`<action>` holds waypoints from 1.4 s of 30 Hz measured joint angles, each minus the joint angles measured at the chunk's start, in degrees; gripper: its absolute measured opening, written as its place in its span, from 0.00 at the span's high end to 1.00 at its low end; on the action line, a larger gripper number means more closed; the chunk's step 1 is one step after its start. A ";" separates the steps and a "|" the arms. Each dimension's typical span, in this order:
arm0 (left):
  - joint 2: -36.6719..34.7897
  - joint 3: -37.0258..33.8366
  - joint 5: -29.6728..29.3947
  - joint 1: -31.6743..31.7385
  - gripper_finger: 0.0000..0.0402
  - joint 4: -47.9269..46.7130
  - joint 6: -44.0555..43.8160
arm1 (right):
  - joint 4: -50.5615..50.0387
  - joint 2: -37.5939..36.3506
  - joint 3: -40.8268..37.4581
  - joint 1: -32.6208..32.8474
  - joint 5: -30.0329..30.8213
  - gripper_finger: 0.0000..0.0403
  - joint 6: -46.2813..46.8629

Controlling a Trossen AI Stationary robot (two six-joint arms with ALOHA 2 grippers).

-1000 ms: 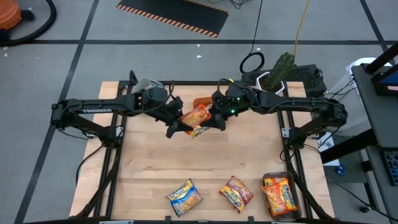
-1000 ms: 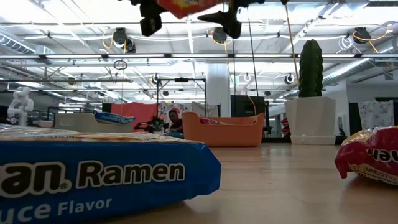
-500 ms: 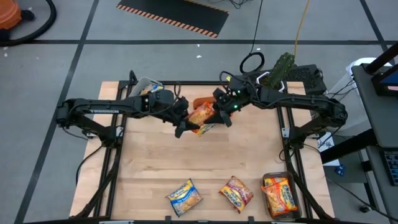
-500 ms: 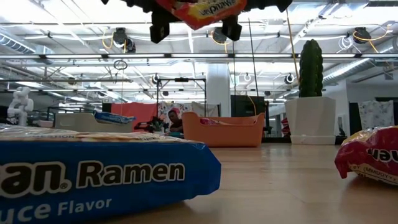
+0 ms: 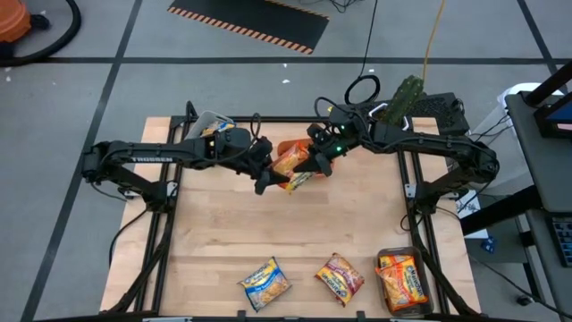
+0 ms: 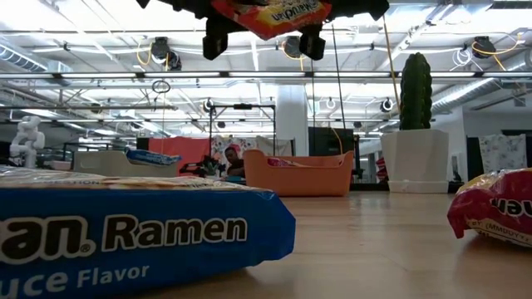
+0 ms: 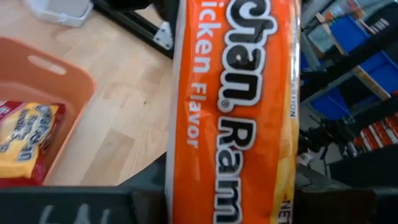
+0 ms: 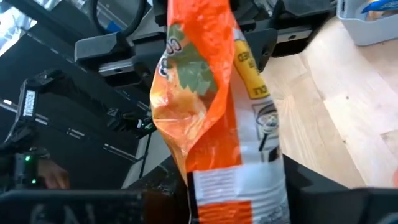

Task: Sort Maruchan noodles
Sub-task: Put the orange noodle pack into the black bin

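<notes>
An orange Maruchan noodles packet (image 5: 290, 165) hangs in the air between my two arms, over the near rim of the orange bin (image 5: 288, 146) at the table's far middle. My left gripper (image 5: 264, 175) is shut on the packet's left end. My right gripper (image 5: 317, 162) is shut on its right end. In the low view the packet (image 6: 270, 12) shows at the top, with dark fingers on either side. One more packet (image 7: 25, 143) lies inside the orange bin (image 7: 43, 78). My left gripper pinches the packet's end (image 7: 231, 186) between its two fingers, which come from the table's left. The packet runs lengthwise away from the fingers and is lifted clear of table and bin. My right gripper pinches the packet's other, white-printed end (image 8: 236, 186) between its two fingers, coming from the table's right. The orange part (image 8: 193, 93) beyond the fingers is crumpled.
Near the front edge lie a yellow-blue packet (image 5: 264, 283) and a red packet (image 5: 340, 275). A clear bin (image 5: 402, 279) with an orange packet stands at the front right. A grey bin (image 5: 210, 123) is at the far left, and a cactus pot (image 5: 404, 100) at the far right.
My left gripper has carried the packet a little toward the table's right and far edges, over the orange bin. My right gripper's fingers have closed in on the packet's right end. The packet stays lifted clear and shows lower in the low view.
</notes>
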 joint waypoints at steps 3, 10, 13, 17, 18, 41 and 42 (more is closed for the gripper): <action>0.00 0.00 -2.48 0.01 0.54 -0.44 -2.06 | -0.45 0.00 0.00 -0.17 -0.89 0.67 0.81; -1.81 0.00 -1.56 1.54 0.29 -3.29 -2.67 | -2.76 -0.99 0.00 -0.17 -3.99 0.71 4.53; -4.06 -0.02 -1.33 2.16 0.23 -5.87 -1.82 | -6.42 -2.31 0.02 0.14 -5.87 0.71 5.44; -7.71 -0.11 -1.83 2.83 0.21 -9.19 0.46 | -12.41 -4.91 0.10 1.69 -7.92 0.71 6.17; -8.44 -0.11 -2.20 2.89 0.21 -10.32 0.66 | -14.30 -5.51 0.09 2.28 -8.30 0.71 6.55; -14.41 -0.07 -2.47 -2.67 0.21 -34.78 3.94 | -33.73 -14.89 0.07 37.56 1.18 0.71 31.33; -14.43 -0.07 -2.45 -3.29 0.21 -34.74 3.56 | -35.13 -14.96 0.07 38.96 1.20 0.71 31.69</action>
